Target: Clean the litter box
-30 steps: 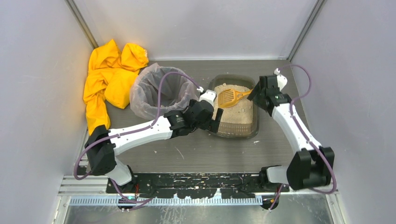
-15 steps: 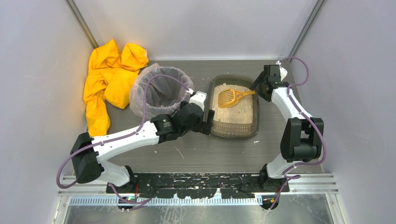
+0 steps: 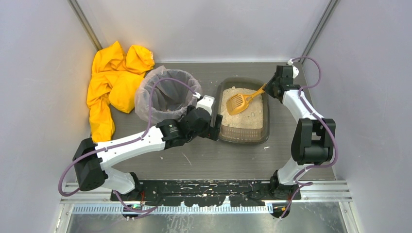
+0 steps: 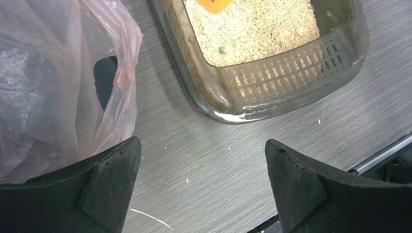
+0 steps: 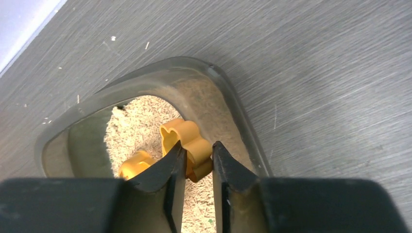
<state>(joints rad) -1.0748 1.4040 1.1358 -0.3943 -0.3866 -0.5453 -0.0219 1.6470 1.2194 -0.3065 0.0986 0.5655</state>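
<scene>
Desk (image 3: 218, 158): grey brushed metal with stray grains on it; it carries every item.
Litter box (image 3: 241, 136): right of centre, toward the far side of the desk. Long axis runs near to far. Beige litter inside, slotted wall at the near end.
Bin (image 3: 142, 99): round, with a clear bag liner. It sits just left of the litter box and apart from it.
Left pincer (image 4: 200, 143): released, jaws wide, holding nothing. It is over bare desk at the box's near-left corner, between bin and box.
Right pincer (image 5: 197, 151): clenched on the scoop's handle end, above the box's far-right corner.
Scoop (image 3: 238, 102): orange and slotted, lying on a diagonal. The handle runs up to the far right; the head points to the box's middle-left. Whether the head rests on the litter or sits just above it cannot be settled from these views.
Green speck (image 4: 222, 49): in the litter toward the near end, possibly waste.
Governing relation: unsifted litter lies near and left of the right pincer, along the box's long axis. The bin lies beyond the box's left wall. Judged: the right arm does the scooping, and the left arm is the nearer one to steady the box.
</scene>
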